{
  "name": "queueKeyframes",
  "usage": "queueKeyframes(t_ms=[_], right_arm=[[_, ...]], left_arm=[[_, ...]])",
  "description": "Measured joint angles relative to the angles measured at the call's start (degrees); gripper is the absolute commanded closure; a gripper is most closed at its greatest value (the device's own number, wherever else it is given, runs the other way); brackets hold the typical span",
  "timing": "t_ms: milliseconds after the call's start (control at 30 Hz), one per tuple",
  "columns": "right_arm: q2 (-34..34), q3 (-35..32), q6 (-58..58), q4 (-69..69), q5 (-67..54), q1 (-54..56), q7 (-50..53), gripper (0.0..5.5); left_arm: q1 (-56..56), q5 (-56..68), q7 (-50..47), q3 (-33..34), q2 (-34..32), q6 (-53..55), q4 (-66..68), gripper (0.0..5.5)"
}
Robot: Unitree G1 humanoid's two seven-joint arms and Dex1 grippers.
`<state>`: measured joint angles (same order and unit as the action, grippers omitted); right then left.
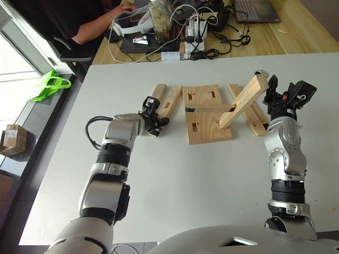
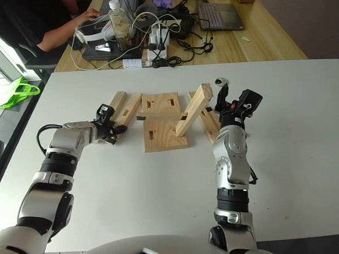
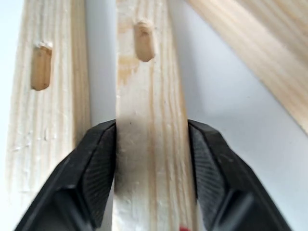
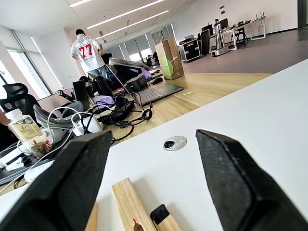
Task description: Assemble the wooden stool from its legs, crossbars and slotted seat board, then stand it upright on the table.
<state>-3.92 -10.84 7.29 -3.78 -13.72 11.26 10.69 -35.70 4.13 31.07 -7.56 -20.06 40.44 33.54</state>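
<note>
Left wrist cam: left gripper (image 3: 151, 130) pinches a pale, grainy square-section leg (image 3: 151, 86) across its sides, with an oblong slot (image 3: 143, 39) just past the pads. Twin leg (image 3: 48, 96) lies parallel beside it.
Head cam: both lie flat, left of the seat board (image 1: 207, 127) on the white table (image 1: 191, 183). Third leg (image 1: 243, 101) is tilted up over the board and the crossbar (image 1: 210, 108) meets it. Fourth leg (image 1: 256, 124) is flat beneath.
Right gripper (image 4: 153, 137) is part open near the raised end, nothing between the pads.
</note>
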Motion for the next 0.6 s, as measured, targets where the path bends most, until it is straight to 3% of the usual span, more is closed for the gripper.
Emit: queueKeyframes(t_ms=[200,367,467,600], right_arm=[[0.9,-1.6,0.1,0.5,-0.1,1.7,-0.1,2.25],[6.8,-8.9,1.6,3.5,-5.4,8.3,-1.3,2.25],[14.2,-16.0,4.2,4.9,-12.6,16.4,-3.4,2.25],[18.9,-19.9,15.4,0.5,-32.8,29.1,-8.0,2.25]], left_arm=[[4.3,1.1,-1.6,2.4,0.6,-0.7,-5.4,3.43],[6.1,2.3,-8.0,9.0,1.4,-5.2,-20.9,3.44],[3.1,3.0,-11.9,14.2,0.1,-10.9,-31.2,3.44],[-3.4,0.7,-13.0,15.2,-3.5,-19.5,-40.8,3.44]])
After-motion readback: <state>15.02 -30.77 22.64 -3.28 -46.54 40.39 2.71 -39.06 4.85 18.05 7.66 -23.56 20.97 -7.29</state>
